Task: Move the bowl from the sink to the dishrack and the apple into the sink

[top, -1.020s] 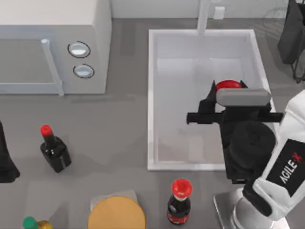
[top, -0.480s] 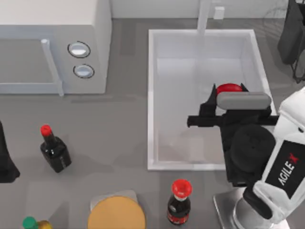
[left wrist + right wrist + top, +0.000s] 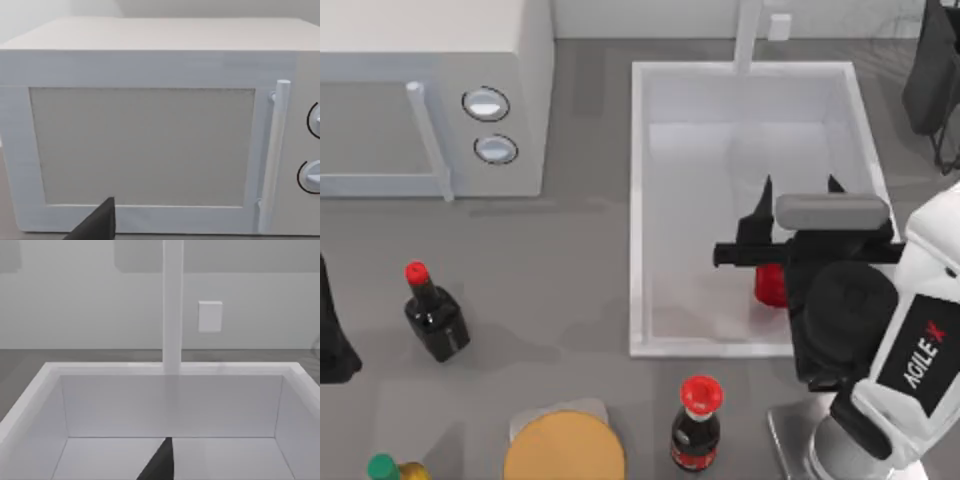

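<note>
Top view: right claw (image 3: 798, 186) hangs over the sink (image 3: 638, 200), near its right rim, prongs spread with nothing between them.
Apple (image 3: 770, 284): on the sink floor toward the front right corner, half hidden under the right arm.
Left claw: at the bench's left edge, mostly cut off; spread or not, cannot tell.

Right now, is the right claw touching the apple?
Apart. In the top view the right claw hangs open above the sink, fingertips bare, while the apple lies lower in the basin, half hidden beneath the wrist.
</note>
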`<state>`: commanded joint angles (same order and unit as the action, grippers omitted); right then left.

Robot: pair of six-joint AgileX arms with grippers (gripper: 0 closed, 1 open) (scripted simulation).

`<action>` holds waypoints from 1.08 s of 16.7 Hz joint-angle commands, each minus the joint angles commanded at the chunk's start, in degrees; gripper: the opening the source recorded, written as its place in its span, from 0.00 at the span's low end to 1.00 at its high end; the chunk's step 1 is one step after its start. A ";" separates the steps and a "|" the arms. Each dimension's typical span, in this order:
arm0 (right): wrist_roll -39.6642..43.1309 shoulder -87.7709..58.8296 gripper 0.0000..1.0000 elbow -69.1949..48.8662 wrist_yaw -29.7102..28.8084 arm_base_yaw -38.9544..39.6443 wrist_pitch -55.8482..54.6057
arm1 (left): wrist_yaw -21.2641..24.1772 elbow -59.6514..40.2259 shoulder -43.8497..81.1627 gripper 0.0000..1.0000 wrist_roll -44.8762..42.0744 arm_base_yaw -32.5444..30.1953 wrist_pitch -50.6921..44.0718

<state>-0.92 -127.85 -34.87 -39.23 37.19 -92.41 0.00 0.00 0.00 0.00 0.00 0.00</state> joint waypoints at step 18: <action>-1.40 12.11 1.00 8.04 8.17 -5.69 9.29 | 0.00 0.00 0.00 1.00 0.00 0.00 0.00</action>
<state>-2.32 -115.74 -26.83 -31.06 31.50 -83.12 0.00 0.00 0.00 0.00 0.00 0.00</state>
